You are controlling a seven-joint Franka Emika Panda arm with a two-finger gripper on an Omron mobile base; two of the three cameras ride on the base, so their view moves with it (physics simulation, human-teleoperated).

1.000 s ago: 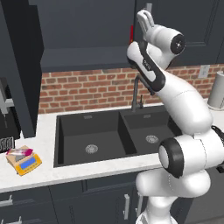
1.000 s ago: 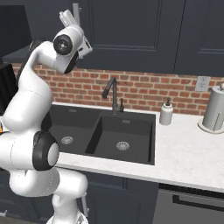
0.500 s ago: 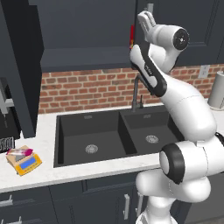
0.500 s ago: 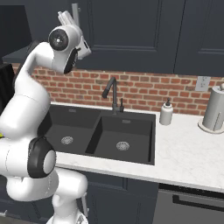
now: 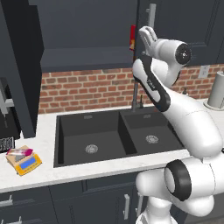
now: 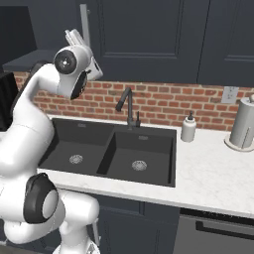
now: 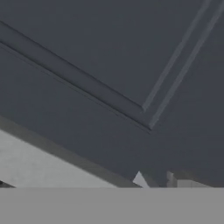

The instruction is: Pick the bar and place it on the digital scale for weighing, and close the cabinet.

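bar (image 5: 19,152) on digital scale (image 5: 24,161) too small to read, cabinet (image 5: 78,30) cropped by top edge

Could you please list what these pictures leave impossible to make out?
- Gripper, left base view: fingertips too small against the cabinet to tell contact.
- Digital scale, left base view: display too small to read.
- Red box, left base view: mostly hidden behind the door edge.

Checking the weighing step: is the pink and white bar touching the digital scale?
Touching. In the left base view the bar lies flat on the digital scale, with no gap showing.
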